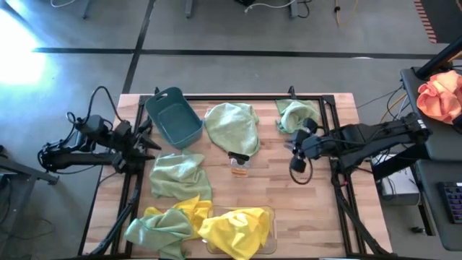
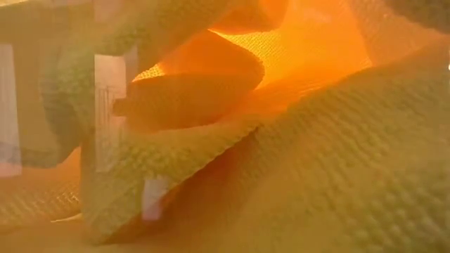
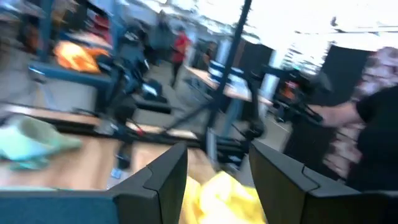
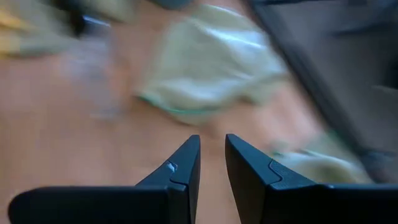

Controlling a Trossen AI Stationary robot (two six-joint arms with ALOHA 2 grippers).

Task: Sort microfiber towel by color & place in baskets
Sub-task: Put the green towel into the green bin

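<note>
Several microfiber towels lie on the wooden table. Sage green ones lie at the centre, far right, left of centre and near left. A yellow one lies beside another yellow one that is heaped in the clear basket. The teal basket stands far left with nothing showing inside. My left gripper is open at the left edge, beside the teal basket. My right gripper hovers above bare wood right of centre, its fingers a narrow gap apart and holding nothing.
A small amber-and-black object stands at the table's centre, just near of the central green towel. An orange-pink cloth lies off the table at the right. A yellow towel fills the low view. People show blurred in the left wrist view.
</note>
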